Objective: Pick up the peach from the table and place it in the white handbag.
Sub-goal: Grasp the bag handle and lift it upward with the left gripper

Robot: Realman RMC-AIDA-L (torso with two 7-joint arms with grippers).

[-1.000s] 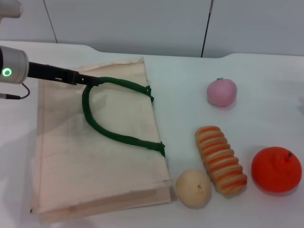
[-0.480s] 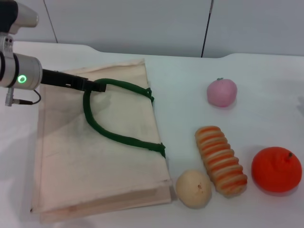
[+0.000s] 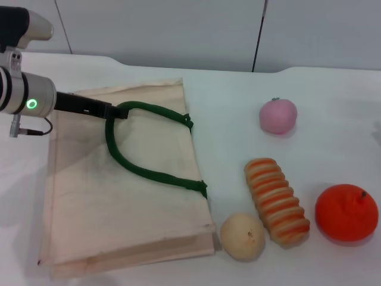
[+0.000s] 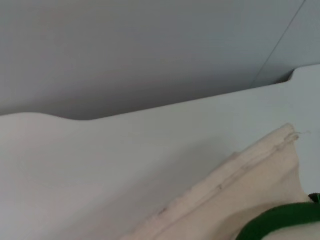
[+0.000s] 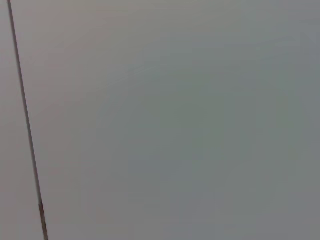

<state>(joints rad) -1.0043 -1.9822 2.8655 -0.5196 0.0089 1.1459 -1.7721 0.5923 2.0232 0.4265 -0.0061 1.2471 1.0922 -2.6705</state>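
Fingers of the left gripper are closing on the white handbag's green handle.

A matt, smooth white bench carries a cream white handbag of woven cloth with thick green rope-like handles. The peach looks matt pink. A glossy striped bread roll and a dimpled orange lie nearby.

The left gripper ends at the thick dark green rope handle; whether its fingers clasp it cannot be told. The large cream cloth handbag is cut off by the left wrist view's edge.
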